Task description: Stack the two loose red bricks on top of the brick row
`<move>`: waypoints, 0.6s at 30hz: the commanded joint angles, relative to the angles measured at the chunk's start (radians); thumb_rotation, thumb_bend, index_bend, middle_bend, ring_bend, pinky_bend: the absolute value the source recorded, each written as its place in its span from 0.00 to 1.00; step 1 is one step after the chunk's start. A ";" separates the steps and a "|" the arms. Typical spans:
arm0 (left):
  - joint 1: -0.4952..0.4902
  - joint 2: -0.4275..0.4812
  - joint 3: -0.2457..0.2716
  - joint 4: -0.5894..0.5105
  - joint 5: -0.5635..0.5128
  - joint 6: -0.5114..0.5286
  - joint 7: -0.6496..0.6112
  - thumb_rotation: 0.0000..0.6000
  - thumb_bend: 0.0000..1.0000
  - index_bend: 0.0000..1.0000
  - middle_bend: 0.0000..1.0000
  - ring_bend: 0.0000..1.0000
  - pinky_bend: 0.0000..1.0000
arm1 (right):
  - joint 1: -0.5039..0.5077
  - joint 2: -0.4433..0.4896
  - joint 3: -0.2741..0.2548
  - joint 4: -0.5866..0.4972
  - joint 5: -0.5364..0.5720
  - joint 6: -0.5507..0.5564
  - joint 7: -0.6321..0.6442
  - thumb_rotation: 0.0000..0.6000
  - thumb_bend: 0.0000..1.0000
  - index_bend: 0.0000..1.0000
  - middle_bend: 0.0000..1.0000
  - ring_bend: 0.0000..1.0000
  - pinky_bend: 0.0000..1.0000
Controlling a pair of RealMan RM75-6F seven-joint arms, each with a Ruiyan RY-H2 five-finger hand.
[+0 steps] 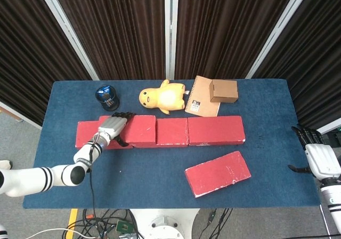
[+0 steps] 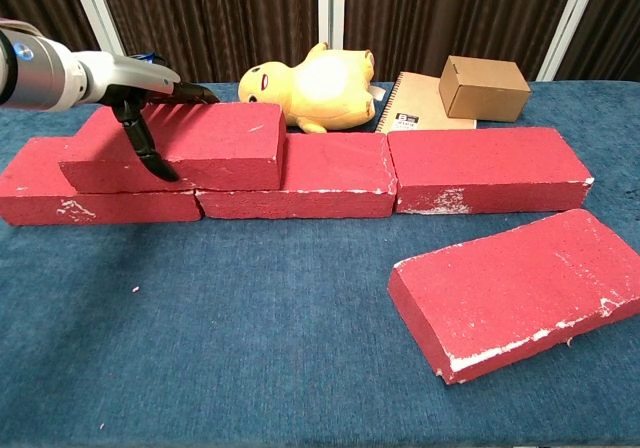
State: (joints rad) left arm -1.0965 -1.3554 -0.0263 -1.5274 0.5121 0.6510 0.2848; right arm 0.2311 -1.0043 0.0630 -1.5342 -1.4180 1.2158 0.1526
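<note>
Nearest you lay the loose red brick (image 2: pixel 513 290), flat on the blue table (image 2: pixel 250 348) at the near right, turned at an angle and well apart from the brick row (image 2: pixel 400 173). Your right hand (image 1: pixel 319 159) sat off the right edge of the table, holding nothing, its fingers apart.

Further back, the row ran left to right across the middle of the table, bricks end to end. On the left part of that row rested the upper brick (image 2: pixel 190 146), lying over the seam between the leftmost brick and the middle one, its left end short of the row's left end. Your left hand (image 2: pixel 150 98) gripped that upper brick at its left end: dark fingers reached over the far top edge while the thumb pressed down the near face.

Beyond the row, at the far side of the table, you had a dark round can (image 1: pixel 107 97) on the left, a yellow plush toy (image 2: pixel 310 88) lying on its side near the middle, and to its right a spiral notebook (image 2: pixel 420 103) with a small cardboard box (image 2: pixel 484 87) resting on its far right corner.
</note>
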 commanded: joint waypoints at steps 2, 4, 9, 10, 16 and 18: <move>-0.002 -0.001 0.001 0.002 -0.002 -0.003 -0.001 1.00 0.14 0.00 0.00 0.00 0.00 | 0.000 0.000 0.000 0.000 0.000 0.000 0.001 1.00 0.00 0.00 0.00 0.00 0.00; -0.002 -0.002 0.000 0.003 0.001 -0.004 -0.004 1.00 0.13 0.00 0.00 0.00 0.00 | 0.000 0.000 0.001 0.001 0.001 0.001 0.000 1.00 0.00 0.00 0.00 0.00 0.00; -0.001 -0.003 0.001 0.004 0.007 -0.001 -0.007 1.00 0.12 0.00 0.00 0.00 0.00 | -0.001 0.001 0.001 0.000 0.001 0.001 -0.001 1.00 0.00 0.00 0.00 0.00 0.00; -0.002 -0.003 0.002 0.003 0.007 -0.003 -0.007 1.00 0.12 0.00 0.00 0.00 0.00 | -0.001 0.001 0.001 0.000 0.001 0.001 -0.001 1.00 0.00 0.00 0.00 0.00 0.00; -0.002 -0.003 0.002 0.002 0.008 0.004 -0.009 1.00 0.11 0.00 0.00 0.00 0.00 | -0.001 0.001 0.001 0.001 0.002 0.001 0.000 1.00 0.00 0.00 0.00 0.00 0.00; 0.001 -0.004 0.000 0.003 0.011 0.009 -0.011 1.00 0.11 0.00 0.00 0.00 0.00 | -0.002 0.001 0.001 0.001 0.002 0.001 0.001 1.00 0.00 0.00 0.00 0.00 0.00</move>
State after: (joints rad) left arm -1.0966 -1.3589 -0.0255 -1.5247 0.5226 0.6593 0.2743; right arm 0.2294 -1.0036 0.0642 -1.5328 -1.4157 1.2169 0.1534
